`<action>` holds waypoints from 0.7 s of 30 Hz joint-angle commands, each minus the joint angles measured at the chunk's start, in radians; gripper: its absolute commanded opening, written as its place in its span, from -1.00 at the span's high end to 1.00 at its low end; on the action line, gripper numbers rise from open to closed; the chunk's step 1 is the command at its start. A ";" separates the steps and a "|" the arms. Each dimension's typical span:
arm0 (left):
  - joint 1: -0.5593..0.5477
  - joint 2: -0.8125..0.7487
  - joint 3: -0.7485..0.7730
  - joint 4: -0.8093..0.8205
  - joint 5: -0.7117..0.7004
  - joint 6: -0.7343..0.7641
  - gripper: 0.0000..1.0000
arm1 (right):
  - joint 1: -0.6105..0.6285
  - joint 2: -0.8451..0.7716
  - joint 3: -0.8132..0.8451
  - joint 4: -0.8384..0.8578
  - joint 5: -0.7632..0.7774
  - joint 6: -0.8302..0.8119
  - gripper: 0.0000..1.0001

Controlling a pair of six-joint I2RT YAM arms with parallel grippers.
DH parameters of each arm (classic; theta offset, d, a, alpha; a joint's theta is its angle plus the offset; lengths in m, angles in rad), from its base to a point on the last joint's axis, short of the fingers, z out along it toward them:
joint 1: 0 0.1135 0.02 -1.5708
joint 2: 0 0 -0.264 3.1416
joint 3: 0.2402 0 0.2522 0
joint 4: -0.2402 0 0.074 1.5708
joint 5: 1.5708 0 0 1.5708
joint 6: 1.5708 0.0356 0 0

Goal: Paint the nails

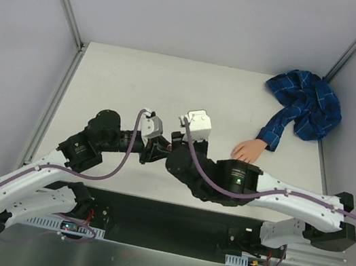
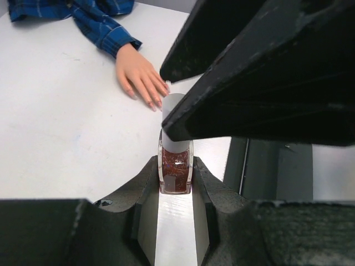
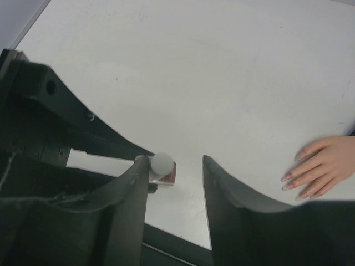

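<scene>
A small bottle [image 2: 176,173] of reddish glitter polish stands upright between my left gripper's [image 2: 176,163] jaws, which are shut on it high above the table's near edge. Its white cap [image 3: 162,162] sits between my right gripper's [image 3: 175,169] fingers; the jaws stand apart, the left finger [image 3: 132,191] touches the cap, and a gap remains on the other side. The fake hand [image 1: 249,150] lies palm down to the right, in a blue plaid sleeve [image 1: 304,112]. Its nails [image 3: 293,180] look pinkish. In the top view both grippers meet near the table's front middle, hidden under the wrists.
The crumpled plaid sleeve fills the back right corner of the white table [image 1: 138,85]. The table's near edge and a dark strip [image 2: 260,166] lie far below the bottle. Grey walls close in the table on three sides.
</scene>
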 commanded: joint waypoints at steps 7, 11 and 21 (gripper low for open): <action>0.006 0.047 0.054 0.050 0.301 0.025 1.00 | -0.141 -0.366 -0.246 0.196 -0.632 -0.376 -0.46; 0.002 0.067 0.058 0.084 0.456 0.009 1.00 | -0.178 -0.400 -0.283 0.228 -0.810 -0.445 -0.47; -0.003 0.085 0.059 0.102 0.547 -0.009 1.00 | -0.189 -0.354 -0.272 0.264 -0.955 -0.493 0.27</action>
